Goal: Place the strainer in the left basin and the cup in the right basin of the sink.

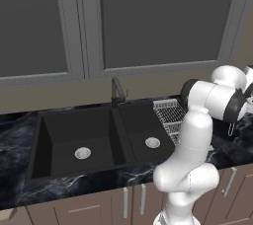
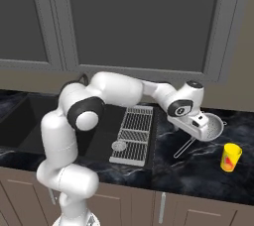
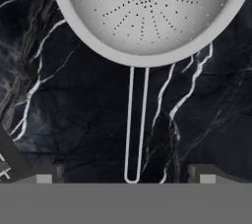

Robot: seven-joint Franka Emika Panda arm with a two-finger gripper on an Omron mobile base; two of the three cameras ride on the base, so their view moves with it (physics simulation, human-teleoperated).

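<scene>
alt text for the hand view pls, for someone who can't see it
A round perforated metal strainer lies on the black marbled countertop, its thin wire handle running straight down toward the camera. The handle's looped end sits between the open gripper and its two dark fingertips.

Arm stretched right — gripper [image 3: 125, 173] jaws spread, empty.

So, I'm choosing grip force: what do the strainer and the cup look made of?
The round silvery perforated strainer with its thin wire-loop handle looks like matte brushed metal, going by its grey sheen and punched holes. The small bright yellow cylindrical cup looks like smooth plastic or glazed ceramic; the render leaves that open.
</scene>
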